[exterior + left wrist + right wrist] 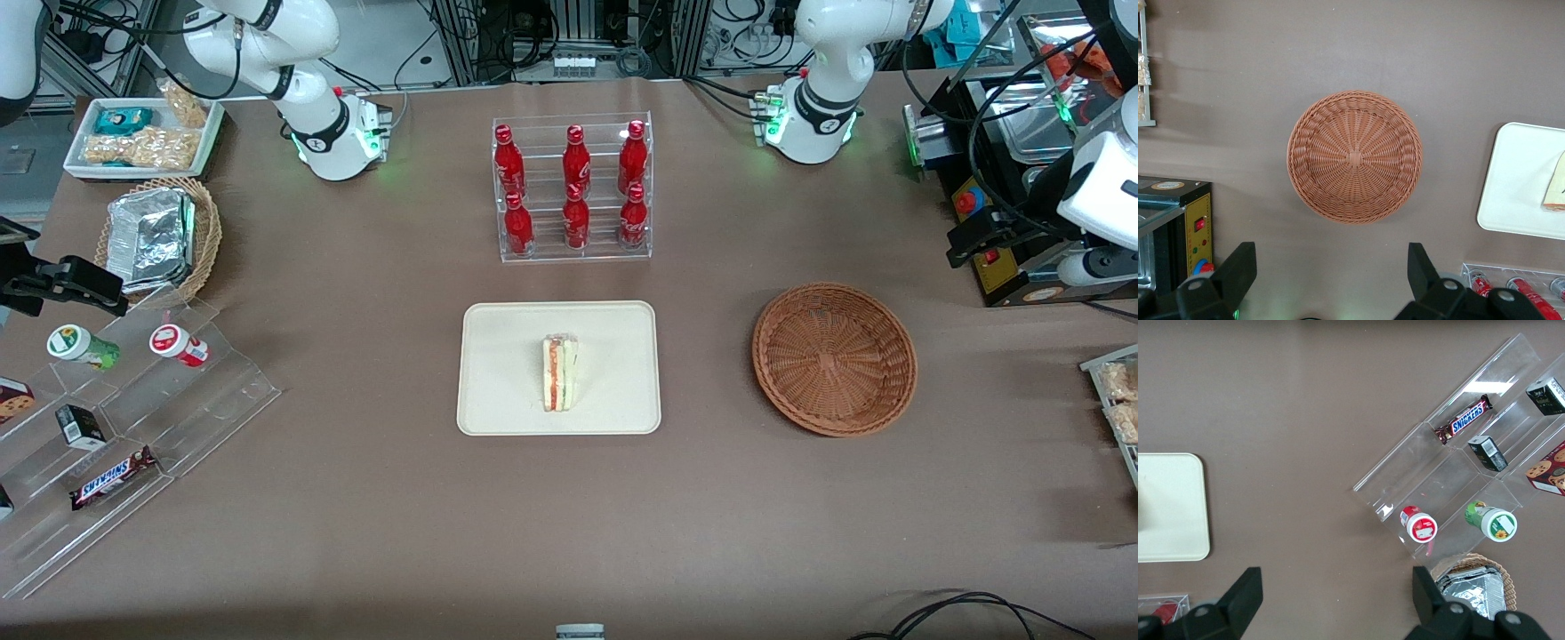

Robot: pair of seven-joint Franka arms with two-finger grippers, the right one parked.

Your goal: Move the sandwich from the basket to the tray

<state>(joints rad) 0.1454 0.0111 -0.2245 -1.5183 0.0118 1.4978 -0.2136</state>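
Observation:
The sandwich (pixel 560 373), a white-bread wedge with orange-red and green layers, stands on the cream tray (pixel 498 400) at the table's middle. In the left wrist view only the sandwich's edge (pixel 1555 190) shows on the tray (pixel 1518 180). The round reddish-brown basket (pixel 763 348) sits beside the tray toward the working arm's end, with nothing in it (pixel 1295 157). My gripper (pixel 981 236) hangs high, farther from the front camera than the basket and apart from it. Its fingers (pixel 1331 251) are spread wide with only bare table between them.
A clear rack of red bottles (pixel 573 191) stands farther from the front camera than the tray. A black control box (pixel 1178 227) sits near my gripper, with snack packs (pixel 1120 400) at the table edge. A stepped acrylic shelf (pixel 116 418) and a tan foil basket (pixel 160 236) lie toward the parked arm's end.

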